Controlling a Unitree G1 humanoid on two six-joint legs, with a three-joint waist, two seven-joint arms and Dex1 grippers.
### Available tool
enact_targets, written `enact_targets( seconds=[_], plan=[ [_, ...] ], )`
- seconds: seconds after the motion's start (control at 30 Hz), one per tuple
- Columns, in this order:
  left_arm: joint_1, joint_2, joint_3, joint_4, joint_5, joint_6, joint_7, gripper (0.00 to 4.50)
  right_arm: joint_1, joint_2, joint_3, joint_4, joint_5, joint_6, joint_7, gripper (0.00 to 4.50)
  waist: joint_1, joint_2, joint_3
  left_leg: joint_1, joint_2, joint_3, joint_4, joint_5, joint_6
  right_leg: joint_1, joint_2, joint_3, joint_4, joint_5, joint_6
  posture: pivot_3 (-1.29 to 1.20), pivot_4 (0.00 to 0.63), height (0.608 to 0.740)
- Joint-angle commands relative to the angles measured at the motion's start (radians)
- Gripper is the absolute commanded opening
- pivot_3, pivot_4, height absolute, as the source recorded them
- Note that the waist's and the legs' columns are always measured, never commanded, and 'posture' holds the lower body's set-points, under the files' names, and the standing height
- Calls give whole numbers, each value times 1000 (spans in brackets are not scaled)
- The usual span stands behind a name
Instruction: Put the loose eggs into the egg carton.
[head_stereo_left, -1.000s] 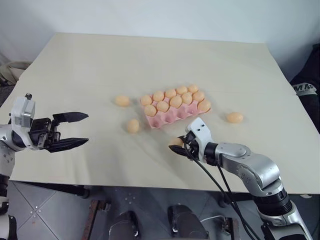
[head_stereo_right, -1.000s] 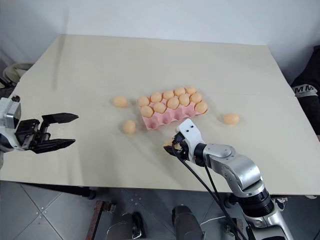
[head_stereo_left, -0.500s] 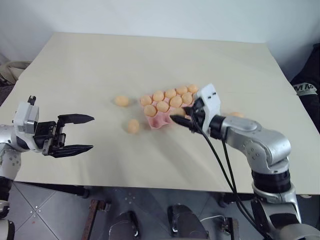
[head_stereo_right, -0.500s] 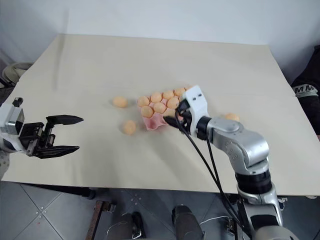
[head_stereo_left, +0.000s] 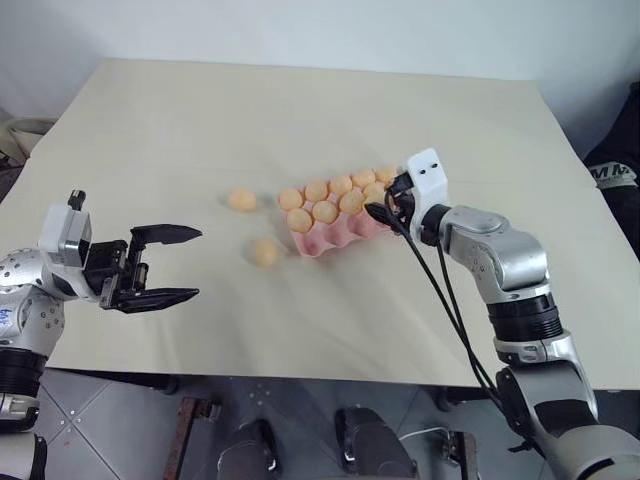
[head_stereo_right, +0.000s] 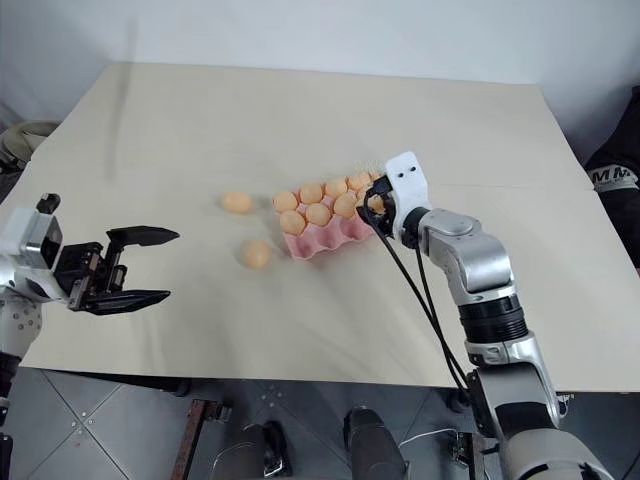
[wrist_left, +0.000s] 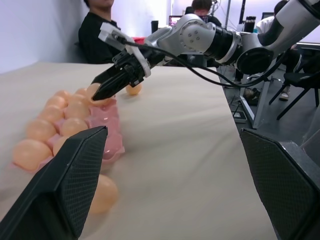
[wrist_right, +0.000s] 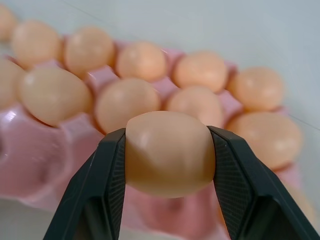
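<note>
The pink egg carton (head_stereo_left: 335, 232) sits mid-table with several pale orange eggs in its cups. My right gripper (head_stereo_left: 378, 212) is shut on one egg (wrist_right: 169, 152) and hovers just over the carton's front right part. Two loose eggs lie left of the carton, one farther back (head_stereo_left: 242, 199) and one nearer (head_stereo_left: 265, 251). In the left wrist view another loose egg (wrist_left: 132, 90) lies beyond the carton's right end. Well left of the eggs, above the table's near left edge, my left gripper (head_stereo_left: 198, 262) is open and holds nothing.
The beige table (head_stereo_left: 300, 110) reaches far behind the carton, and its near edge runs just below my arms. A person in black sits off the right side. Seated people (wrist_left: 100, 35) and chairs show beyond the table in the left wrist view.
My right gripper has carried its egg from the table in front of the carton up and back, over the carton's right part. The left gripper has drifted slightly right and stays open.
</note>
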Motion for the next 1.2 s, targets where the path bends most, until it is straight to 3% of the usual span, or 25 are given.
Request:
enact_targets(
  seconds=[0.03, 0.23, 0.27, 0.43, 0.47, 0.67, 0.8, 1.2],
  plan=[
    [-9, 6, -8, -38, -28, -18, -112, 4500, -2, -11, -8, -18, -16, -6, 15, 2111, -2, 0, 0, 0, 0, 0, 0, 0, 0, 0, 0, 0, 0, 0, 0, 0, 150, 740],
    [-30, 11, -38, -27, -18, -41, -112, 4500, 19, -7, -17, -69, -14, 25, 25, 2111, -6, 0, 0, 0, 0, 0, 1, 2, 1, 0, 0, 1, 1, 0, 0, 0, 150, 740],
    [-37, 7, -42, -23, -17, -42, -112, 4500, 22, -6, -14, -61, -21, 18, 24, 2770, -6, 0, 0, 0, -1, 0, 1, 2, 1, 0, 0, 1, 1, 0, 0, 0, 150, 740],
    [-60, -1, -53, -8, -12, -49, -112, 4500, 20, -8, -14, -54, -39, -1, 19, 4366, -7, 0, 0, 0, -1, 0, 0, 2, 1, 0, 0, 1, 1, 0, 0, 0, 150, 740],
    [-62, -1, -55, -5, -12, -51, -112, 4500, 20, -10, -18, -58, -40, 1, 19, 4442, -8, 0, 0, 0, -1, 0, 0, 2, 1, 0, 0, 1, 1, 0, 0, 0, 150, 740],
    [-67, -4, -61, 1, -12, -58, -112, 4500, 37, -59, -59, -183, 13, 71, 74, 4442, -9, 1, 0, 0, -1, 0, 0, 2, 1, 0, 0, 1, 1, 0, 0, 0, 150, 740],
    [-77, -15, -69, 15, -6, -61, -112, 4500, 96, -140, -172, -330, 117, 134, 147, 4442, -3, 1, 0, 0, -1, 0, 0, 2, 1, 0, 0, 1, 1, 0, 0, 0, 150, 740],
    [-183, -64, -123, 148, 23, -96, -112, 4500, 536, -509, -615, -380, 247, -10, 476, 4442, 33, 1, 1, 1, -3, -1, 1, 2, 2, 3, -1, 1, 0, 0, 0, 0, 150, 740]
  ],
)
